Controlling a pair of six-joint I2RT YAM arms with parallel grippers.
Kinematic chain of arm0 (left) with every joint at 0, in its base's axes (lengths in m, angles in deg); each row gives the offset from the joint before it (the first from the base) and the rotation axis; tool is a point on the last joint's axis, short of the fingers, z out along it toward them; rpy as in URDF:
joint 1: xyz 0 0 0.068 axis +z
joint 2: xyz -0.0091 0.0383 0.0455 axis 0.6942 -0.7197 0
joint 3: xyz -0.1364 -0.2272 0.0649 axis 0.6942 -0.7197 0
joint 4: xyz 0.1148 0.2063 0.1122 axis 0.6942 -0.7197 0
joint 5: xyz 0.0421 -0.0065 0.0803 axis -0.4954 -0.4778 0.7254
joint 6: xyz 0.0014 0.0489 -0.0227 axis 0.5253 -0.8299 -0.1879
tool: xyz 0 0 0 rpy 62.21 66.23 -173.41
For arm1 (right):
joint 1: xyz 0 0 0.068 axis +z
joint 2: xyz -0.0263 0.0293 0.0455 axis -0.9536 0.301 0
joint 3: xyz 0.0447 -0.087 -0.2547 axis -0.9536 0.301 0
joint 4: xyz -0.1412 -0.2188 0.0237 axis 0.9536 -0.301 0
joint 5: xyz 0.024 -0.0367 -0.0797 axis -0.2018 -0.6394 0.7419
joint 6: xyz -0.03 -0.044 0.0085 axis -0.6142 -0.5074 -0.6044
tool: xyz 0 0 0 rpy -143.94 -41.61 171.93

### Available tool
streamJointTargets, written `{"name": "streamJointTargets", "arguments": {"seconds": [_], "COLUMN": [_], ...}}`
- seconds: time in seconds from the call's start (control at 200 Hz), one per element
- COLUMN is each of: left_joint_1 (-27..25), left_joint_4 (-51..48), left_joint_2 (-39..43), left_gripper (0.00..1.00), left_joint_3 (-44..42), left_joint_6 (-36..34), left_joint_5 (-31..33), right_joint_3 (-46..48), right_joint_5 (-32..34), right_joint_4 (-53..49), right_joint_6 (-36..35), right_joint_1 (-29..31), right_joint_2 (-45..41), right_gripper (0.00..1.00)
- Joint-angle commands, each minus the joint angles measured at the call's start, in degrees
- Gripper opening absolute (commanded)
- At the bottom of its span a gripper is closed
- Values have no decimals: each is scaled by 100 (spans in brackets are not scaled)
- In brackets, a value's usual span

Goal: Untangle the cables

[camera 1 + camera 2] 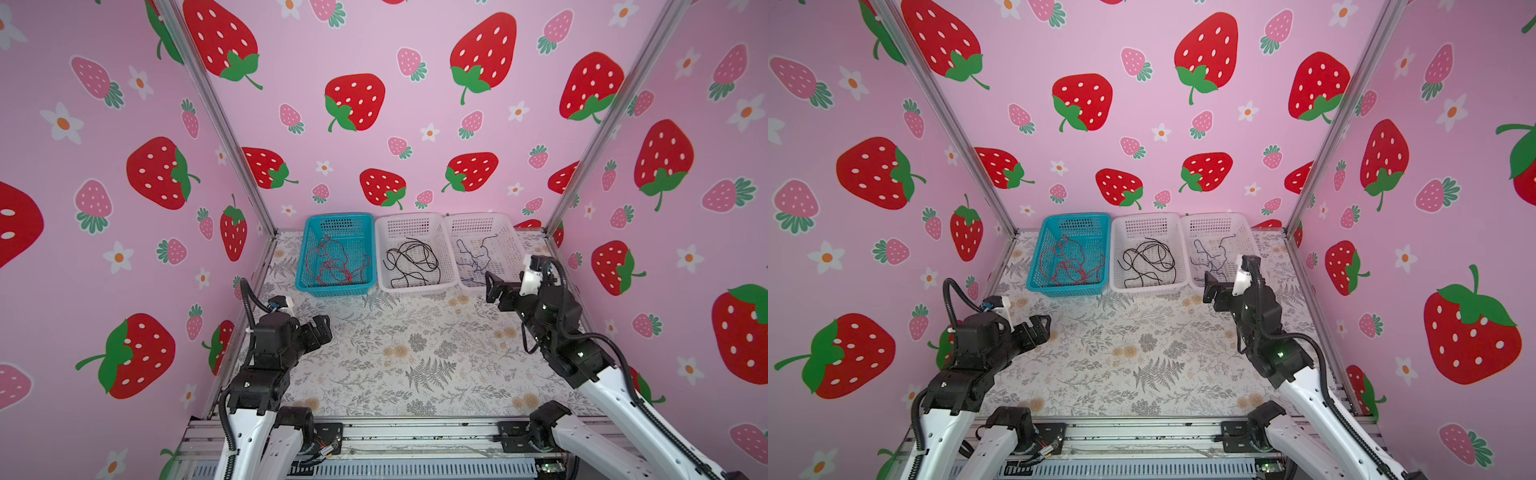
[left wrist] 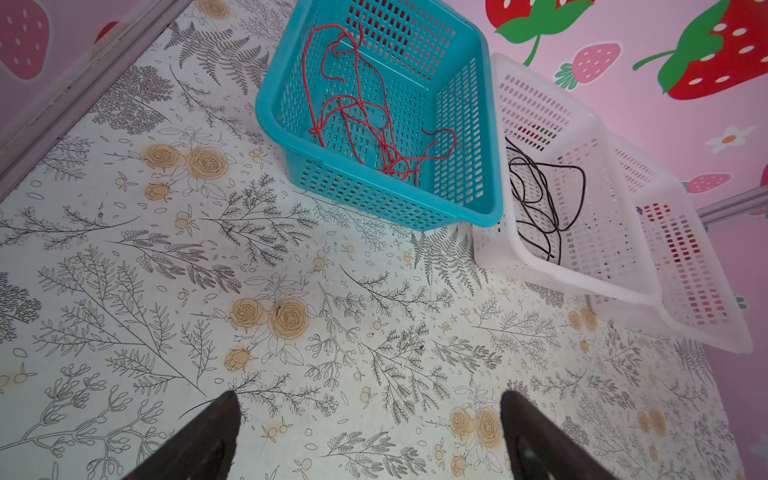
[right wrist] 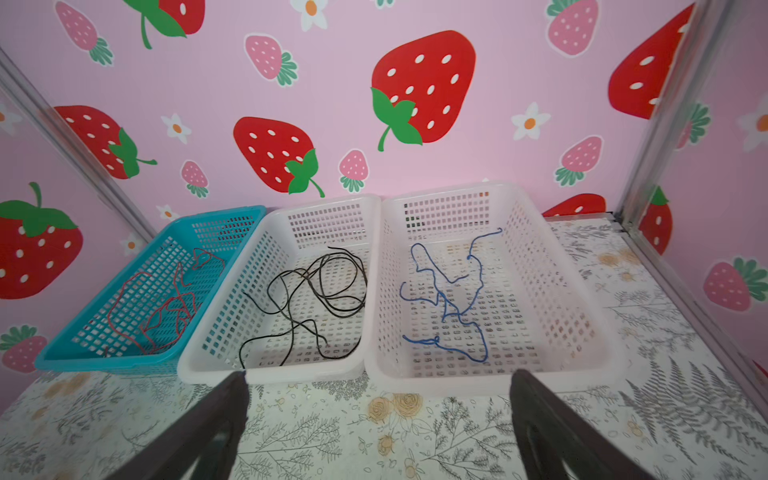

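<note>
Trouble from here would mostly come from going back in, because the cables already lie sorted by colour: the red cable (image 2: 365, 112) in the blue basket (image 2: 374, 199), the black cable (image 3: 320, 291) in the middle white basket (image 3: 270, 374), the blue cable (image 3: 453, 299) in the end white basket (image 3: 490, 382). Your left gripper (image 2: 370, 399) hangs over bare table (image 1: 415, 353), well short of the baskets, with its jaws spread wide and nothing between them. Your right gripper (image 3: 380, 376) is just as wide and empty, but it sits close to the front rims of the two white baskets. If you drop or swing that arm carelessly, a finger could catch a rim or poke into the perforated wall and drag the basket. The three baskets stand touching, so one shove would probably shift its neighbour too. The red and black cables look loosely looped on themselves, and you cannot tell from here whether any crossing is a real knot. If you pull a strand to check, the wire could slip from the pads or trail over the shared wall into the next colour. Retreat both arms high and straight back, I would judge
</note>
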Motion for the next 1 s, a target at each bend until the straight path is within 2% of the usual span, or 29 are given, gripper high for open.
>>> {"name": "streamJointTargets", "arguments": {"seconds": [0.0,0.175,0.41,0.695,0.995], "left_joint_1": [-113,-399,-643,-681,-606], "left_joint_4": [365,743,2074,3762,5851], "left_joint_2": [99,-70,-384,-1664,-3080], "left_gripper": [99,99,99,99,99], "left_joint_3": [-108,-323,-841,-1100,-1456], "left_joint_6": [23,-158,-458,-1082,-1989], "left_joint_5": [237,920,1319,2240,2424], "right_joint_3": [542,1444,1724,1944,2087], "right_joint_5": [482,678,1215,1525,1898], "right_joint_4": [180,626,622,800,979], "right_joint_6": [224,134,2,52,-10], "right_joint_1": [-14,-18,-16,-21,-23], "right_joint_2": [-566,-1359,-1659,-1601,-1775], "right_gripper": [99,99,99,99,99]}}
